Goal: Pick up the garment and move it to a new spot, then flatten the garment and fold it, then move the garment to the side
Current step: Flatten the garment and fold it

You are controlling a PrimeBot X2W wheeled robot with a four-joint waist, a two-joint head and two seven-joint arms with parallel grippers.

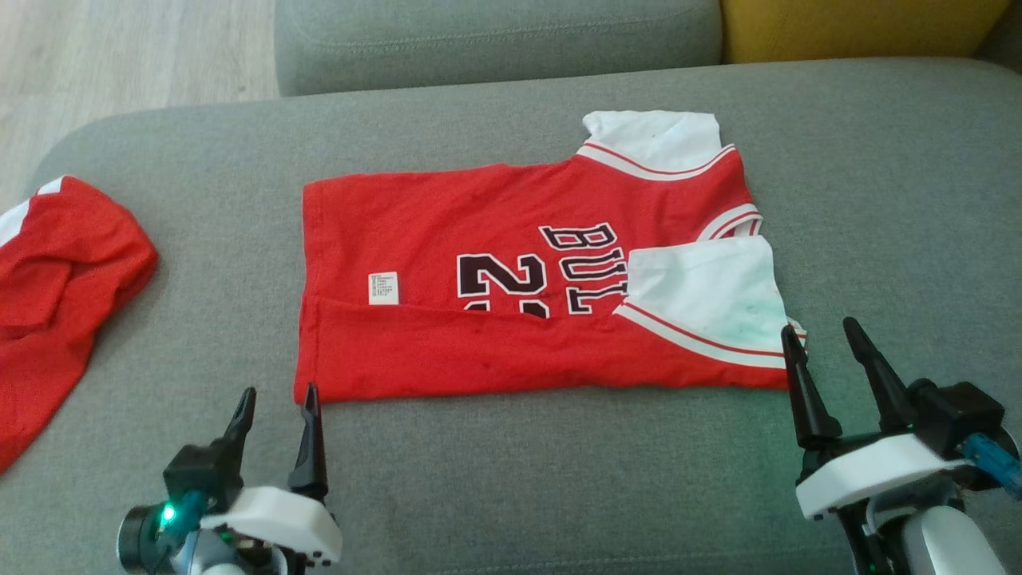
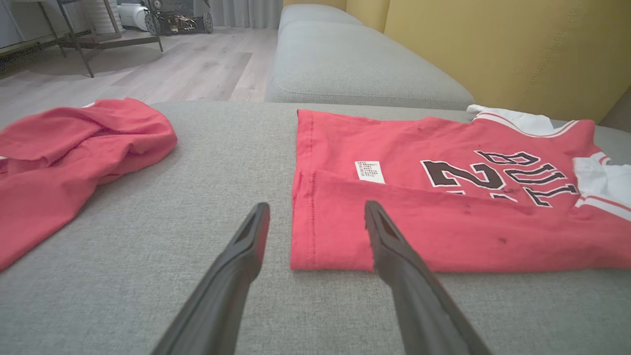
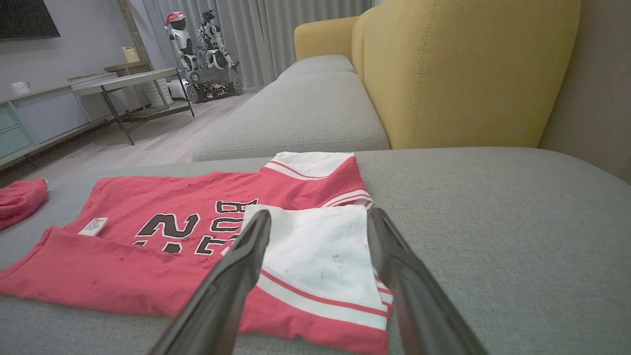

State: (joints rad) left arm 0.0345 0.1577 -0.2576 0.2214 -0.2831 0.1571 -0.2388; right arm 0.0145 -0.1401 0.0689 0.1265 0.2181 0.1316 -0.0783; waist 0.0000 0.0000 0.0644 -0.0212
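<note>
The garment [image 1: 479, 239] is a red jersey with white sleeves and dark lettering. It lies flat on the grey cushion with its near long edge folded over the middle [image 2: 443, 231] [image 3: 148, 217]. My left gripper [image 1: 275, 399] stands open just in front of the jersey's near left corner, with nothing between its fingers [image 2: 315, 212]. Over at the near right corner, by the white sleeve, my right gripper [image 1: 822, 331] is open too and holds nothing. Its fingertips [image 3: 318, 217] are near the folded white sleeve.
A second crumpled red garment [image 1: 56, 279] [image 2: 64, 148] lies at the cushion's left edge. Another grey cushion [image 1: 495, 32] and a yellow backrest [image 1: 854, 24] stand behind. Wooden floor, tables and a parked robot [image 3: 202, 44] lie beyond the sofa.
</note>
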